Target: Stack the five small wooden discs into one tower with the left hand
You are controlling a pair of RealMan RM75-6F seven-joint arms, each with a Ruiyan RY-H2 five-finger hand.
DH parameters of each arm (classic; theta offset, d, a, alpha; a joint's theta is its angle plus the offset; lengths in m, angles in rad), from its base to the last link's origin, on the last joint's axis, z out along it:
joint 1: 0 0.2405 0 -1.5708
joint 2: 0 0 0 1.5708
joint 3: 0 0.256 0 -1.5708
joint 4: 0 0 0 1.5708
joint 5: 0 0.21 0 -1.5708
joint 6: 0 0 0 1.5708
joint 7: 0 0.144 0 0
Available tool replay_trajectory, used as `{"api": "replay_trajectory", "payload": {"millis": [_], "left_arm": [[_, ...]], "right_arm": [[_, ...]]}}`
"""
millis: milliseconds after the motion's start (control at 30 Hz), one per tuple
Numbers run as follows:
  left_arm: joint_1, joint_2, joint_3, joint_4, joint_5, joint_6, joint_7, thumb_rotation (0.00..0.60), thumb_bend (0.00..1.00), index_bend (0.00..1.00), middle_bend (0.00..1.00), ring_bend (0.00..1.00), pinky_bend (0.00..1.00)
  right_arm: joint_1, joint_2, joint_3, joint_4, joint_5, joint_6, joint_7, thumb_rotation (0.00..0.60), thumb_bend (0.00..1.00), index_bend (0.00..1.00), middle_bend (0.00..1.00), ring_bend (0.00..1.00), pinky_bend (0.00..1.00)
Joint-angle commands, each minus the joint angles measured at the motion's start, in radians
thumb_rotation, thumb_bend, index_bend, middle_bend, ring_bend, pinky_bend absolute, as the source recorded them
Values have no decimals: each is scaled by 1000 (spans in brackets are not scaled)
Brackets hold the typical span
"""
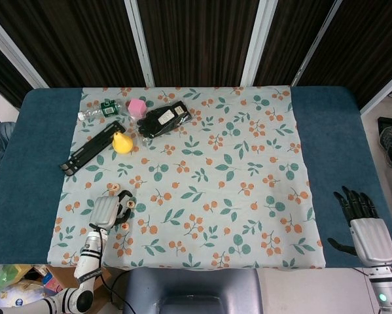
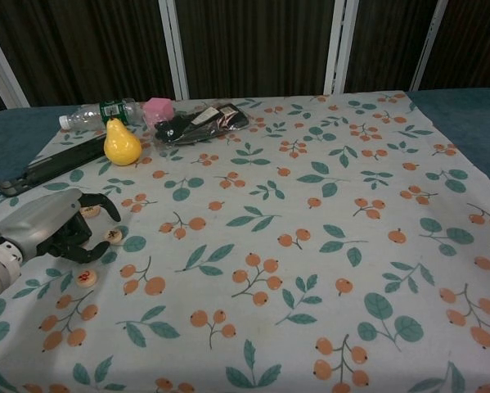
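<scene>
Head view first: the left hand (image 1: 105,211) was down near the front-left edge of the floral cloth (image 1: 248,163), fingers curled over a little cluster of wooden discs (image 1: 124,226). I could make out one disc just behind the hand's fingertips, one just to its right and another right beside its lower edge. Whether it actually had a disc pinched or was only hovering over them, honestly couldn't tell from above. Well behind the hand sat a yellow pear (image 1: 122,142), a black bar (image 1: 91,148), a clear bottle (image 1: 99,109), a pink cube (image 1: 137,107) and a black pouch (image 1: 164,119). The right hand (image 1: 362,222) was way off above the blue table (image 1: 333,131), clear of the cloth, fingers spread and holding nothing.

Chest view: the left hand (image 2: 52,229) lay low over the cloth (image 2: 310,246), dark fingers (image 2: 97,203) hooked downward. One disc (image 2: 89,210) peeked out just behind the fingers, another (image 2: 114,236) sat just off the fingertips, and a third with a red mark (image 2: 86,277) lay just in front of the hand. No stack visible, and the grip was still unclear here. The pear (image 2: 122,143) stood well behind the hand, with the bottle (image 2: 97,113) and pink cube (image 2: 157,109) beyond it.
</scene>
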Motion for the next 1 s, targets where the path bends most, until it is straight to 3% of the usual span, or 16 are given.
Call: {"api": "replay_trajectory", "payload": {"millis": [33,1000], "left_arm": [[0,-2,-1,6,-4,-3,-2,600,406,384,1000,1000,1000],[-10,-30,2,47,-2,-14,-10,600,406,453,1000,1000,1000]], "right_arm": [[0,0,0,0,-1,1,-1,600,80,0,0,0,0],[-2,1,0,-1,-1,2,-1,600,81,0,0,0,0]]}}
